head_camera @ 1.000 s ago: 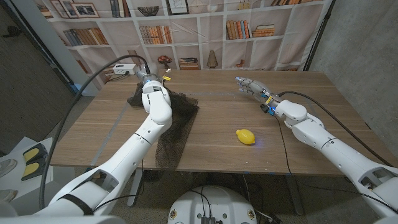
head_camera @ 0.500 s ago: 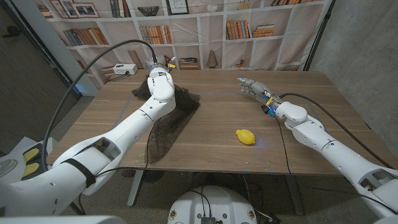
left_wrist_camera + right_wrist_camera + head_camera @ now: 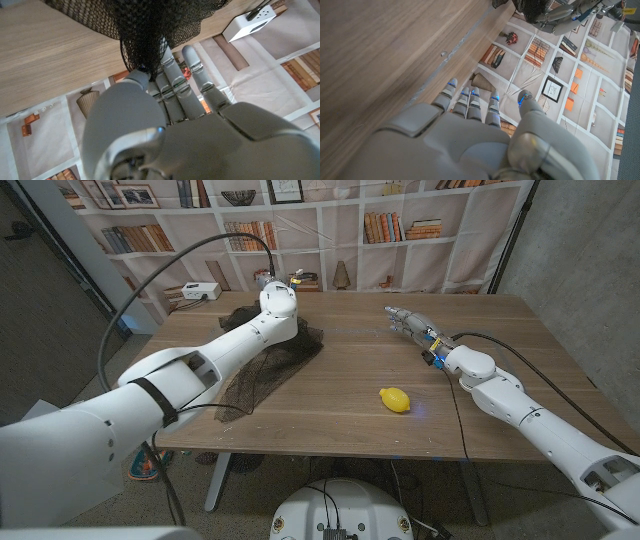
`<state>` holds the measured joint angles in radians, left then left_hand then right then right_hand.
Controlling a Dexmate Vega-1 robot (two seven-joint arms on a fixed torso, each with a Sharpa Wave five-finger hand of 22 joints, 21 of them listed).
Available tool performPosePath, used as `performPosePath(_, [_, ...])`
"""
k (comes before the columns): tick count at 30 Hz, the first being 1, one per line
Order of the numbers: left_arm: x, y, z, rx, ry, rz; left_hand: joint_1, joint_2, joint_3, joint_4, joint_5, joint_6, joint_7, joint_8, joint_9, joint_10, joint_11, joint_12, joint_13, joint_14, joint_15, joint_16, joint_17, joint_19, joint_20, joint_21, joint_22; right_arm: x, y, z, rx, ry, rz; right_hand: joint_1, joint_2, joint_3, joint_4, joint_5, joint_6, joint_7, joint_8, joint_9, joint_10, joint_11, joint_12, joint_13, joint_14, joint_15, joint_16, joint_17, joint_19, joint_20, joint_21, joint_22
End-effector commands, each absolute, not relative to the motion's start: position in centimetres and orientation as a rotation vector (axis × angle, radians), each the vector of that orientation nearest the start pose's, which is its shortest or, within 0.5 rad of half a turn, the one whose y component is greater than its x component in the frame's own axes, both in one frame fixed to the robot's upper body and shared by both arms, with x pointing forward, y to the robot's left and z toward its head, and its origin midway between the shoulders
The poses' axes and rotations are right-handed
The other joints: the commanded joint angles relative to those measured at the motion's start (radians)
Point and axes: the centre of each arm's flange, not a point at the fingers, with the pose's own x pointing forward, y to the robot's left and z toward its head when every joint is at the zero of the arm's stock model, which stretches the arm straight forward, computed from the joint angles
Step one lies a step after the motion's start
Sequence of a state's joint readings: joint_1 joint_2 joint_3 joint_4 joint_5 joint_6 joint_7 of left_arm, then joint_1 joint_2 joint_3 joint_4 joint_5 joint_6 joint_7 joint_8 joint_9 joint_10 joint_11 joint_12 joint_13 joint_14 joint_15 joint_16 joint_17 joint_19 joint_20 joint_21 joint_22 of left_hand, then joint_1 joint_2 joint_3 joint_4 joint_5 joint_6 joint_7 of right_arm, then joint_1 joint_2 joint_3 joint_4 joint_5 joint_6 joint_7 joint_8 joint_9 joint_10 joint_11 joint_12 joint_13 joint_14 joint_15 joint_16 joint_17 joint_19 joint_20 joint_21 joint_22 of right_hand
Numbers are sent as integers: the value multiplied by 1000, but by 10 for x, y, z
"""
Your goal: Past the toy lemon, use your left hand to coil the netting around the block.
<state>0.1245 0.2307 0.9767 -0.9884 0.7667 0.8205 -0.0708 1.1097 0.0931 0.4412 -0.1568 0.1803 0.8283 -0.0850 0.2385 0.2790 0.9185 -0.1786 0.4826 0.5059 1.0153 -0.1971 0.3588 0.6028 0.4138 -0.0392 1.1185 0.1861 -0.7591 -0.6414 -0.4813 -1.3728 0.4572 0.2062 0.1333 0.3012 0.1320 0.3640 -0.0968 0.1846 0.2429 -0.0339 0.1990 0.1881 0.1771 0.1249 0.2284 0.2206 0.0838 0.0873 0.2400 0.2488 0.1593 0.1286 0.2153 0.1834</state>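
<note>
The netting (image 3: 262,360) lies on the left half of the table (image 3: 350,380), draped from the far edge toward the near edge. Its far end is bunched and lifted by the left hand (image 3: 165,115), whose thumb and fingers (image 3: 172,75) pinch a gathered fold. The block cannot be seen — presumably under the mesh. The lemon (image 3: 395,400) sits near mid-table, well apart from the netting.

Judged soft, light and limp, the mesh will sag and snag on fingers; a bunched edge is the best hold.

The right hand (image 3: 408,322) hovers over the far right of the table, fingers extended side by side, holding nothing.

No containers in use.
</note>
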Motion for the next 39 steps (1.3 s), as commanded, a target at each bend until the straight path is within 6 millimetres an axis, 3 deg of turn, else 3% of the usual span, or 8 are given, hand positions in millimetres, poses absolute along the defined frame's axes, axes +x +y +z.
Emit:
performPosePath(1, [746,186,123,1710,7,545,-98,-85,-65,33,4,-250,-67,-65,-48,-263,11,-199,-83,-307,-14,-183,-165,-151,41,-70,-11,640,-270,-3,-355,-559,335,-6,-2,-3,2,-2,-1,3,-3,5,2,4,-5,4,2,4,2,1,0,7,0,2])
performPosePath(3, [748,180,118,1791,39,500,-162,-116,-112,49,19,-474,-83,-74,-72,-431,54,-290,-116,-517,50,-188,-218,-245,109,-129,-12,640,-270,-2,-353,-564,332,-7,-2,-4,3,-2,-2,3,-4,5,2,5,-5,4,2,3,2,1,1,7,0,2])
performPosePath(5, [749,178,116,1817,46,487,-187,-137,-139,53,30,-563,-85,-73,-81,-519,66,-306,-131,-606,79,-185,-246,-279,131,-159,-12,640,-270,-2,-353,-565,332,-7,-2,-4,3,-2,-2,3,-4,5,2,5,-5,4,3,3,2,1,2,8,0,2])
performPosePath(10, [752,174,103,1924,56,464,-267,-181,-229,84,80,-762,-21,-63,-90,-799,138,-305,-177,-870,211,-186,-322,-414,206,-278,-12,640,-269,-2,-351,-567,333,-10,-4,-6,3,-3,-3,2,-4,5,1,5,-5,5,8,2,4,1,4,11,1,2])
performPosePath(13, [750,174,100,1932,69,495,-286,-189,-256,95,100,-833,-12,-66,-90,-863,158,-299,-192,-942,245,-182,-344,-464,242,-324,-12,640,-269,-2,-350,-567,333,-10,-4,-7,3,-3,-4,1,-4,5,1,5,-5,5,10,2,5,1,6,12,2,2])
performPosePath(23, [695,180,113,1763,-218,883,-363,-153,-288,149,117,-873,-26,-59,-91,-903,147,-289,-210,-967,218,-165,-361,-474,232,-361,-11,638,-266,-1,-355,-575,337,-13,-5,-9,4,-3,-4,1,-4,6,2,6,-5,5,13,2,5,1,9,14,2,2])
performPosePath(31, [648,181,119,1606,-405,1009,-418,-104,-296,189,117,-817,-40,-35,-92,-857,130,-263,-225,-897,196,-136,-371,-424,211,-365,-9,631,-263,0,-360,-592,343,-15,-5,-10,4,-4,-4,2,-3,6,3,7,-5,5,13,2,5,1,9,15,2,2])
performPosePath(39, [607,179,119,1505,-536,1120,-468,-58,-296,221,87,-769,-41,-26,-91,-810,140,-245,-235,-862,209,-126,-377,-413,228,-377,-8,623,-261,-4,-363,-601,349,-17,-5,-11,5,-4,-1,3,-2,6,4,5,-5,5,13,2,5,1,9,15,2,2])
